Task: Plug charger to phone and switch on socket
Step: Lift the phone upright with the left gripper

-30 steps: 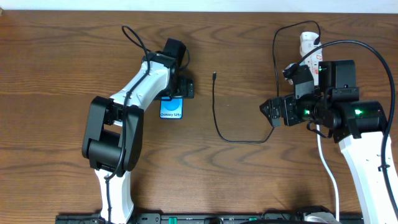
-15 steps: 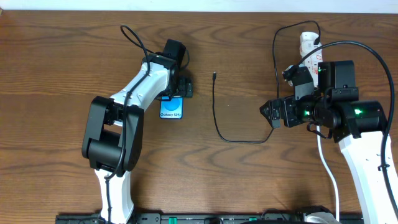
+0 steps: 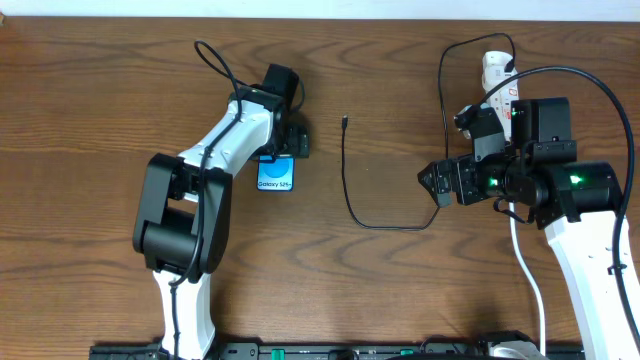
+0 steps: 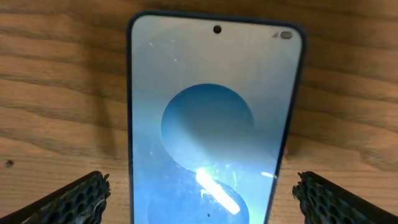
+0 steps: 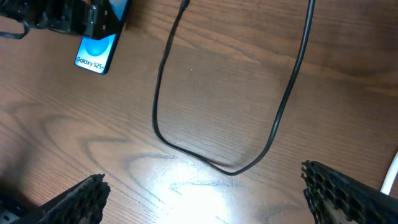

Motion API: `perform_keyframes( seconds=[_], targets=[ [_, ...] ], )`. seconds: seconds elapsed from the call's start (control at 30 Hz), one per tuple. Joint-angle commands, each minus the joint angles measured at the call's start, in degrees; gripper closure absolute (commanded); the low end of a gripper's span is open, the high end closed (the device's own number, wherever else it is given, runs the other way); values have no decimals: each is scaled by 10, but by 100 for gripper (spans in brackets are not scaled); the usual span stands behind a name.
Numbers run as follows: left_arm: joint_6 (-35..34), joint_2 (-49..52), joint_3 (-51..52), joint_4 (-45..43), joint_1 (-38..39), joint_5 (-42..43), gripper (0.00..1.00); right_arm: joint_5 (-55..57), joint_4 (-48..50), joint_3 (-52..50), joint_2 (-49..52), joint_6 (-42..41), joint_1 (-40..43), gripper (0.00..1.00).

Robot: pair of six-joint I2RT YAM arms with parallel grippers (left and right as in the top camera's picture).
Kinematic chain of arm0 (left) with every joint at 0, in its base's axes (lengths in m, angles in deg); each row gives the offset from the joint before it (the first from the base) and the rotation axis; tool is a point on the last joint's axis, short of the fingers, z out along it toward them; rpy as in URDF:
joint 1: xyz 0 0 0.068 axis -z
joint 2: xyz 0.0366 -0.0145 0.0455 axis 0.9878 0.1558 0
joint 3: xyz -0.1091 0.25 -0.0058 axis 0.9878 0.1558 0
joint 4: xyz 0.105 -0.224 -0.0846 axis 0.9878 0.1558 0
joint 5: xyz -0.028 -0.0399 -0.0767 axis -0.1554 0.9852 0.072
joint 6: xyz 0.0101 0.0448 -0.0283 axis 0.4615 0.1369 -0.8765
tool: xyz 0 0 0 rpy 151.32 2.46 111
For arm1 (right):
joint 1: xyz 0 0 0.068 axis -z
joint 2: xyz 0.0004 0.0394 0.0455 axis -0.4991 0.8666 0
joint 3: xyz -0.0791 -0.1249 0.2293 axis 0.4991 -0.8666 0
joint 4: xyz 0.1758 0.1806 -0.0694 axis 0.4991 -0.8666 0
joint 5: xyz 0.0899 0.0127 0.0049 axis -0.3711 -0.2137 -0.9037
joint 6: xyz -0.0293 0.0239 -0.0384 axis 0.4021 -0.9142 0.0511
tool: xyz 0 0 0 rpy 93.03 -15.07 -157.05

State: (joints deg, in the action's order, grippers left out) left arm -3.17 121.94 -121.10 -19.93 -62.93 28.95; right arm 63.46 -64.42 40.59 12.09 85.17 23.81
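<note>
right gripper (image 5: 208, 196): jaws standing wide, empty, hovering above the charger (image 5: 158, 93) loop
left gripper (image 4: 202, 196): jaws spread wide, empty, straddling the phone (image 4: 214, 112)
phone: lying screen up, at 8 o'clock from the connector tip (image 3: 343, 123)
charger: lying loose, tip not yet inserted
step in hand (judged): not yet gripping behind the connector tip; reaching down around the phone before insertion
socket (image 3: 497, 75): lying at 1 o'clock, partly hidden from above
table (image 3: 100, 100): dark wood, throwing glare; pale wall (image 3: 300, 6) running along 12 o'clock
</note>
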Motion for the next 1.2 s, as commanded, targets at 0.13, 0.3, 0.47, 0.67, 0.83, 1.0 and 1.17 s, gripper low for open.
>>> perform_keyframes(
  seconds=[0.13, 0.3, 0.47, 0.67, 0.83, 1.0, 1.17],
  targets=[
    [15, 36, 9, -1, -1, 8, 2, 0, -2, 10, 2, 6, -5, 1],
    [33, 37, 9, -9, -1, 32, 8, 0, -2, 10, 2, 6, -5, 1],
    [33, 37, 9, -10, -2, 32, 20, 0, -2, 10, 2, 6, -5, 1],
    [33, 36, 9, -10, -2, 32, 33, 0, -2, 10, 2, 6, -5, 1],
    [33, 36, 9, -9, -2, 32, 36, -4, -2, 10, 2, 3, -5, 1],
    [33, 36, 9, -9, -2, 32, 73, -4, -1, 10, 2, -1, -5, 1],
    [33, 36, 3, -6, -2, 32, 92, -4, 4, 10, 2, -1, -5, 1]
  ],
)
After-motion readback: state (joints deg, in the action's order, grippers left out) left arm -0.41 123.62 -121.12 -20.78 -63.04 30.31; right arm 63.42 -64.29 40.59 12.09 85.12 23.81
